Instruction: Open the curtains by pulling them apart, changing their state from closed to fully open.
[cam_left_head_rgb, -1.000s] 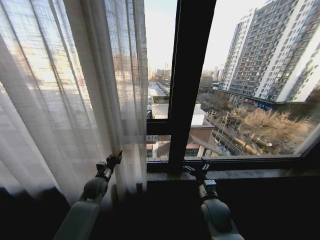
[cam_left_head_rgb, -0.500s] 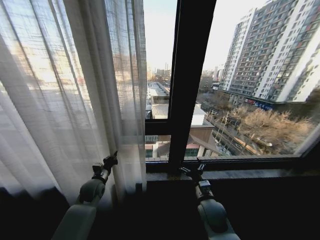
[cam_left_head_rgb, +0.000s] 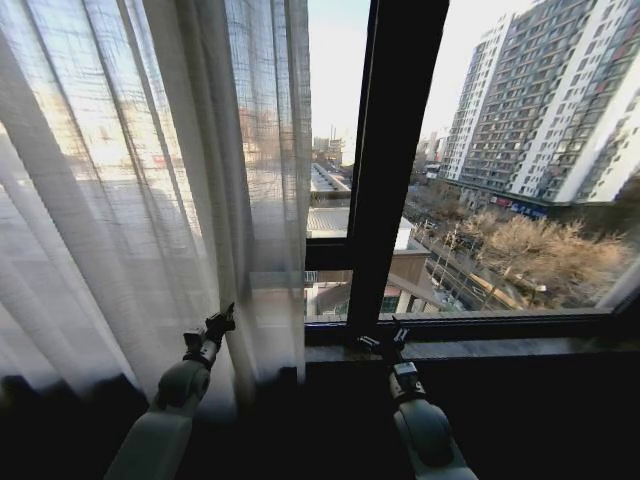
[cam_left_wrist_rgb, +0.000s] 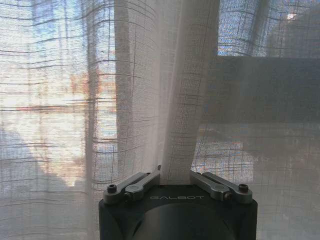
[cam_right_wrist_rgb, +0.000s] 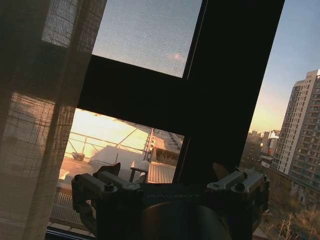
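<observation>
One panel of the curtains (cam_left_head_rgb: 150, 200) hangs bunched at my left, its inner edge stopping just short of the black window frame (cam_left_head_rgb: 395, 170). The glass between them is uncovered.

My left gripper (cam_left_head_rgb: 213, 327) sits low against the bunched fabric. In my left wrist view a single fold of the cloth (cam_left_wrist_rgb: 180, 115) runs down between my fingers (cam_left_wrist_rgb: 145, 181), which are pinched shut on it, so I am holding it. My right gripper (cam_left_head_rgb: 385, 343) hovers by the sill (cam_left_head_rgb: 500, 348) in front of the frame, fingers (cam_right_wrist_rgb: 97, 184) apart and holding nothing.

The risk, as I judge it, is that the sheer fold slips out if I clamp too lightly, or that the cloth snags on my fingertip and drags back across the glass when I move.

Compared with a second ago, the whole scene has shifted rightward, which is my head turning; my left and right grippers sit almost where they were.
</observation>
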